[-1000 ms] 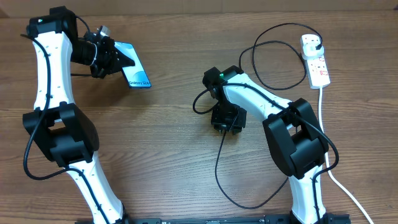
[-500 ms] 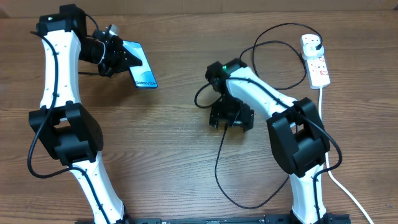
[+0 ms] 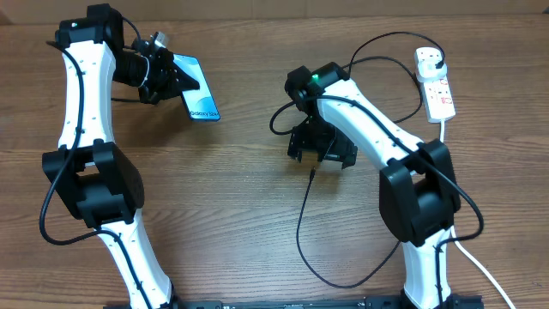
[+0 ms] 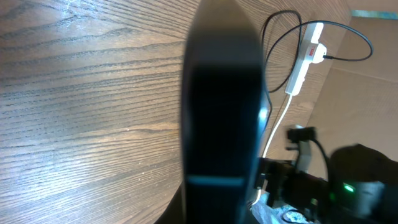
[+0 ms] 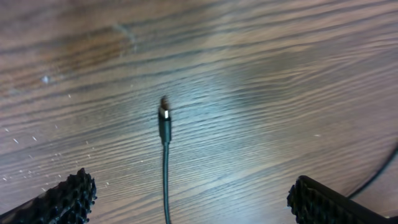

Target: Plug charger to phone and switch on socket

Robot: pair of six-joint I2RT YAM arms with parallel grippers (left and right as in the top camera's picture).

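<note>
My left gripper (image 3: pixel 168 77) is shut on the phone (image 3: pixel 198 89), holding it tilted above the table at the far left, its teal screen facing up. In the left wrist view the phone (image 4: pixel 221 112) fills the middle as a dark slab seen edge-on. The charger's connector tip (image 5: pixel 164 115) lies loose on the wood, its black cable (image 5: pixel 165 180) running back between my right gripper's (image 5: pixel 198 202) wide-open fingers (image 5: pixel 68 199). Overhead, the right gripper (image 3: pixel 322 153) hovers just above the tip (image 3: pixel 312 173). The charger's plug (image 3: pixel 433 58) sits in the white socket (image 3: pixel 438 91) at the far right.
The black cable (image 3: pixel 300 232) loops toward the front edge and behind the right arm to the socket. A thick white cord (image 3: pixel 446 163) runs from the socket down the right side. The table is bare wood (image 3: pixel 223 197) between the arms.
My right gripper has opened and let go of the connector tip, which now lies on the table, and has moved slightly away from the front edge. The left arm has carried the phone a little rightward.
</note>
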